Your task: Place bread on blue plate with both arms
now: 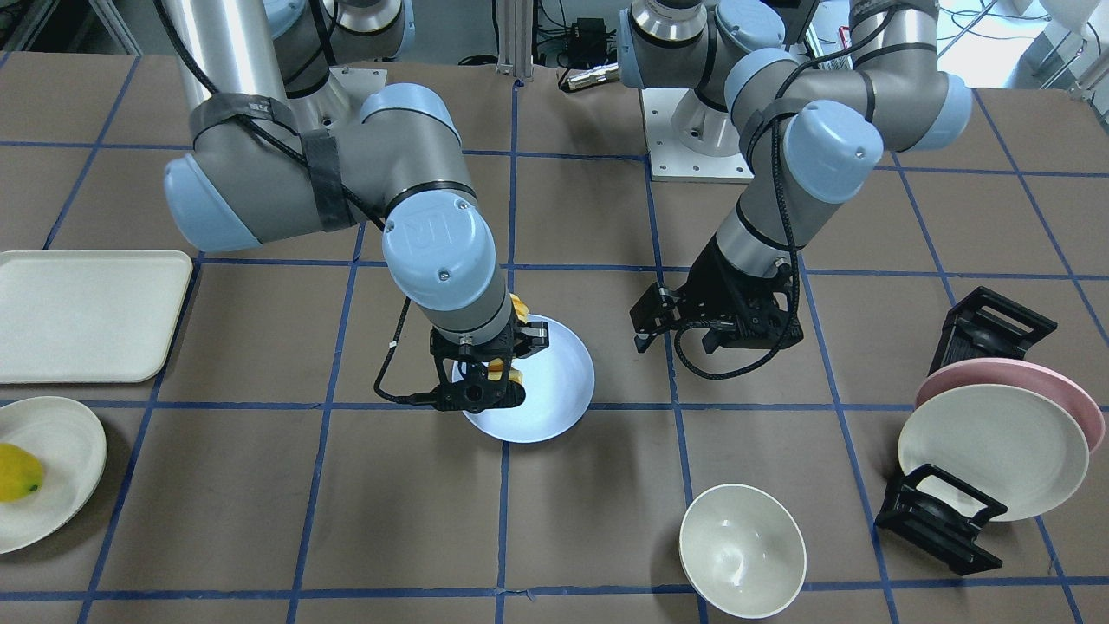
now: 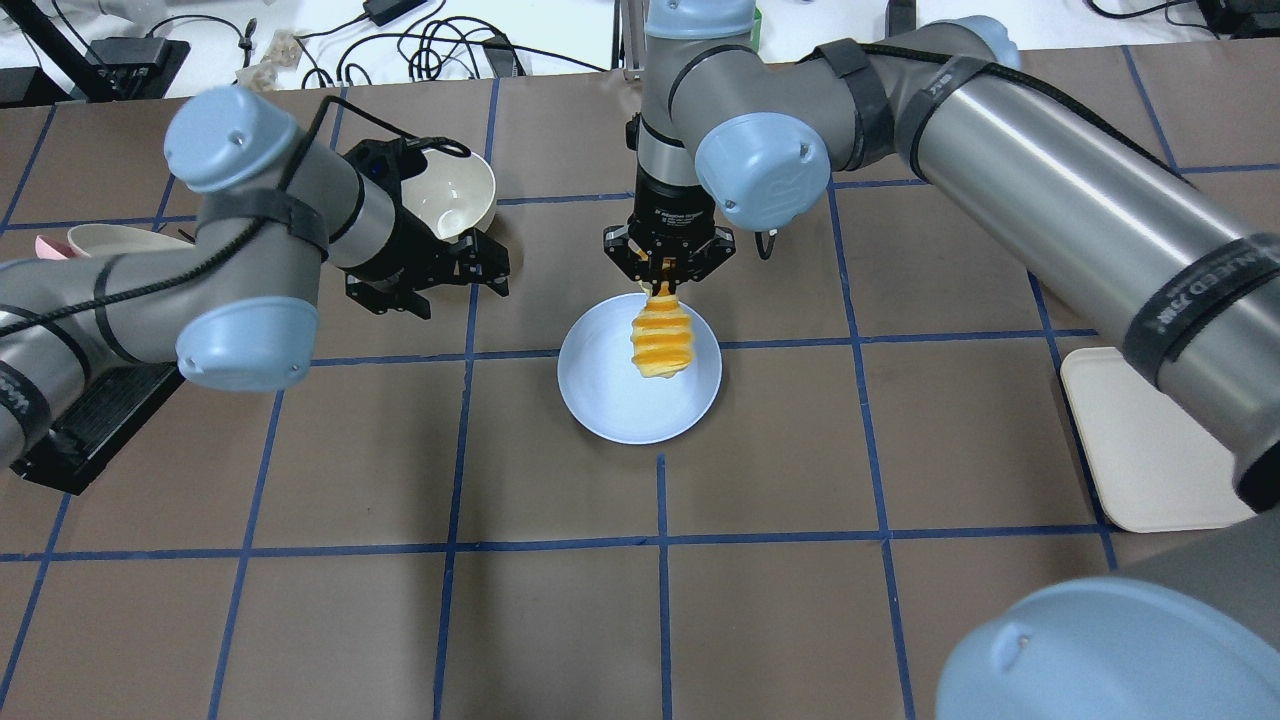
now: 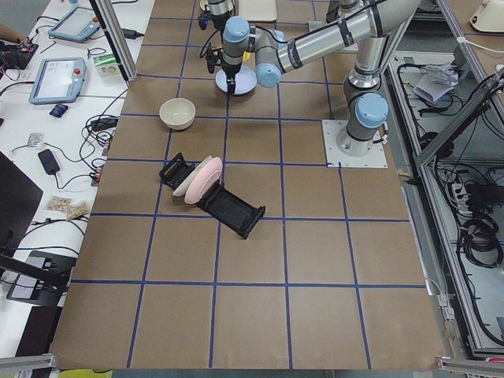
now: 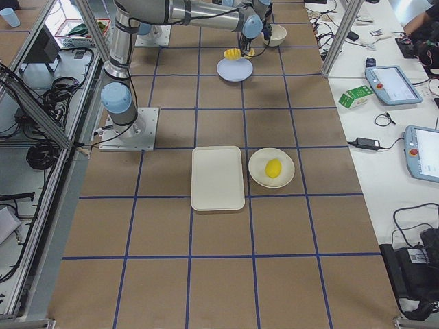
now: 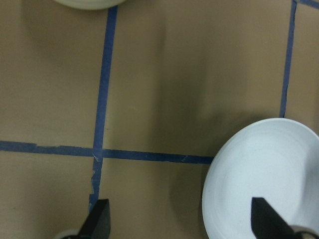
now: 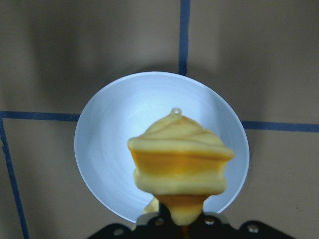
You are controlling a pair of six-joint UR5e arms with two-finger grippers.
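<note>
Bread (image 2: pixel 660 340) sticks out sideways from right gripper (image 2: pixel 661 283), roughly level, jaws clamped on its near end. The slices stick out beside the jaws, over blue plate (image 2: pixel 610 400). Right wrist view looks down on the loaf's broad side with the plate's centre behind it. Cannot tell whether the far tip touches the plate. An end grip probably lets the loaf be lowered flat. Left gripper (image 2: pixel 492 268) has jaws apart and empty, above bare tabletop (image 2: pixel 400 450) just beside the plate, on the bowl (image 2: pixel 455 190) side. It is on the move, as the task wants both arms.
</note>
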